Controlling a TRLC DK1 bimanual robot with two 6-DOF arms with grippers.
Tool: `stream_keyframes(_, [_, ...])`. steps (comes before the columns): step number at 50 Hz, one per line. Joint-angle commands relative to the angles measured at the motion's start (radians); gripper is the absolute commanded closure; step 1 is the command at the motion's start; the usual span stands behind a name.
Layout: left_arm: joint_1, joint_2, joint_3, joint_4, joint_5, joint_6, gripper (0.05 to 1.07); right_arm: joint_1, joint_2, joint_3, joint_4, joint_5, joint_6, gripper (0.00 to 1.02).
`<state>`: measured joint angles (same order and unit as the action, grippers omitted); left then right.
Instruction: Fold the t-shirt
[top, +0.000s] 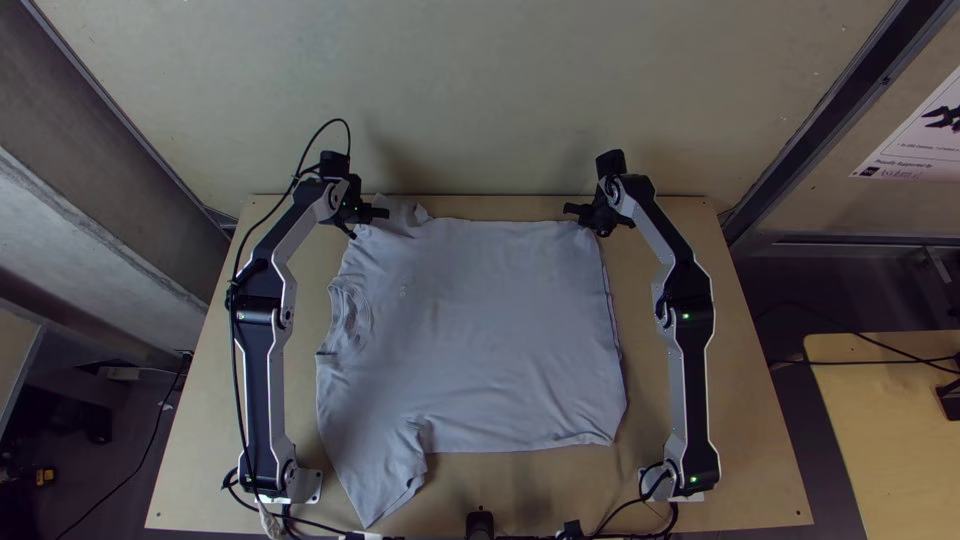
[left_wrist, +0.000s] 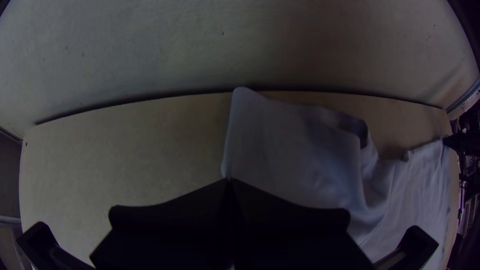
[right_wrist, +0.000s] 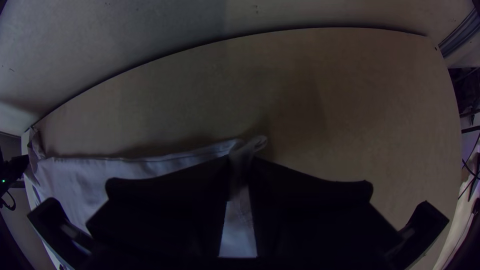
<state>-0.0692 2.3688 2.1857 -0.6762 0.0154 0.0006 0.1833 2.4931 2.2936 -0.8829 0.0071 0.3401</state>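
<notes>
Black fingers (right_wrist: 310, 200) of my right gripper (top: 597, 222) were pinched on the t-shirt (top: 490, 320), a narrow strip of cloth caught between them at the far corner of its hem (top: 612, 330). My left gripper (top: 364, 218) was closed on the shirt as well, at the edge of the rumpled far sleeve (top: 402, 217), its tips together and a flap of cloth standing out past them. Between my two arms, the shirt lay mostly spread, its collar (top: 350, 316) toward my left arm and its hem toward my right. Its near sleeve (top: 385, 480) angled down toward the table's near edge, beside my left arm's base. Under it all was the light wooden table (top: 500, 485), with a pale wall (top: 480, 100) beyond its far edge.
</notes>
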Motion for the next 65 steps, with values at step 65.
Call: stream_keyframes(65, [0.028, -0.132, 0.032, 0.116, 0.072, -0.013, 1.05, -0.045, -0.068, 0.030, 0.160, 0.002, -0.024, 1.00])
